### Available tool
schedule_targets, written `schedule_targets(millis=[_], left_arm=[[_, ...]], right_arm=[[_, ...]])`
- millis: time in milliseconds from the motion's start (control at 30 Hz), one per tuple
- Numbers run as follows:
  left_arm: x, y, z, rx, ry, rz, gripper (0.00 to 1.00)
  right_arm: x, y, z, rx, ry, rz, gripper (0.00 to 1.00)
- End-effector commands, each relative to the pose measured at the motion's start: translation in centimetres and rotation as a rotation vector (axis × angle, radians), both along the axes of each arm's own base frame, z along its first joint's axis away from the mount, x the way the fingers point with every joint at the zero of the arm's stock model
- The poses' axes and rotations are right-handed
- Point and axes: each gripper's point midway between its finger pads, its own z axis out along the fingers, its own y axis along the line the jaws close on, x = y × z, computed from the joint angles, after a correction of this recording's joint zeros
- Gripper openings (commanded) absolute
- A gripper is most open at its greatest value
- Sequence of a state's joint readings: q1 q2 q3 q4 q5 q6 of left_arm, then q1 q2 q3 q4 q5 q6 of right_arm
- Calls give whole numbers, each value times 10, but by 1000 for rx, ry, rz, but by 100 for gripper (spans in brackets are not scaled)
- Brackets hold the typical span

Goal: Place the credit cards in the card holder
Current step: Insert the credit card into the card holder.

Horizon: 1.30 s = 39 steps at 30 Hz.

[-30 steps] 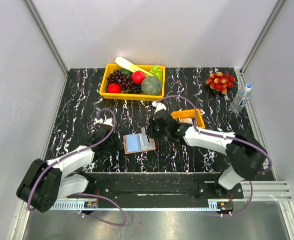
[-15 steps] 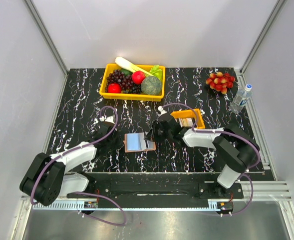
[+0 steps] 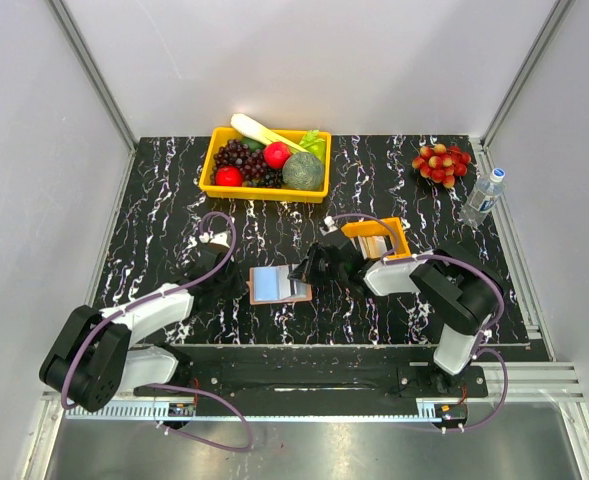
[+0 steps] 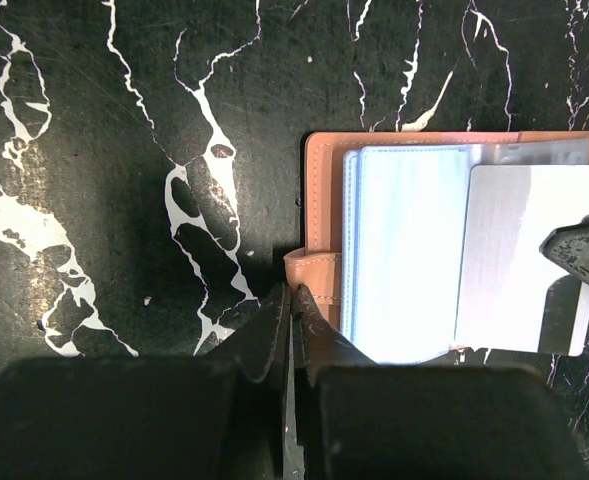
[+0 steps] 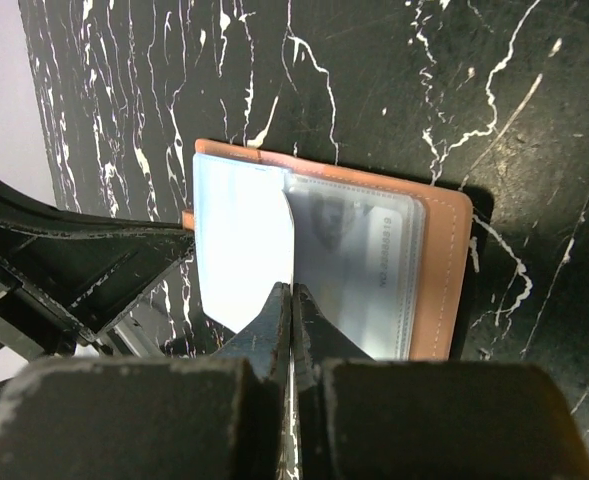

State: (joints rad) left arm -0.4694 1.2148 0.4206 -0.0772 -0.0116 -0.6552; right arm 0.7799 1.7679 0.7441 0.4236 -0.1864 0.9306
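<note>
The task is under way, not finished. The holder (image 4: 324, 200) lies open and flat on the tabletop (image 3: 164, 200), between the 2 arms, pale slots facing up. The right pincer (image 5: 290, 295) is clamped on the edge of 1 white card (image 4: 519, 260). That card lies across the holder's right half, overlapping the slots. I judge it is at the mouth of a slot and not yet pushed home, since most of it is exposed. The left pincer (image 4: 292, 300) has its tips together at the holder's snap tab. I cannot tell whether it pinches the tab or only presses it down to steady the holder.

In the right wrist view, what looks like 1 grey card sits behind a clear sleeve, so 1 may already be stowed. More cards (image 3: 376, 241) wait in the orange tray (image 3: 404, 240) just behind the right pincer. Their count is unclear, but at least a few remain.

The yellow bin (image 3: 264, 192) at the back holds fruit and vegetables only, and has no part in this job.
</note>
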Motion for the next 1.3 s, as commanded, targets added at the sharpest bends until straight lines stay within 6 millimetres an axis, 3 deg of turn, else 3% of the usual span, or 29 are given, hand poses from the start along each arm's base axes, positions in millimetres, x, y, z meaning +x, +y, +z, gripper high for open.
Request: schedule_targets(millis=[0, 400, 733, 933, 1267], left_arm=[[4, -1, 1, -6, -7, 9, 0], [4, -3, 2, -29, -15, 15, 0], [3, -3, 1, -28, -12, 15, 0], [2, -2, 1, -26, -9, 15, 0], [-3, -7, 0, -59, 1, 0, 0]], right_arm=[[4, 3, 0, 45, 4, -8, 0], [-2, 2, -11, 24, 32, 18, 0], [0, 2, -19, 11, 38, 8, 0], [2, -9, -20, -21, 37, -42, 0], [7, -4, -26, -15, 35, -44, 0]])
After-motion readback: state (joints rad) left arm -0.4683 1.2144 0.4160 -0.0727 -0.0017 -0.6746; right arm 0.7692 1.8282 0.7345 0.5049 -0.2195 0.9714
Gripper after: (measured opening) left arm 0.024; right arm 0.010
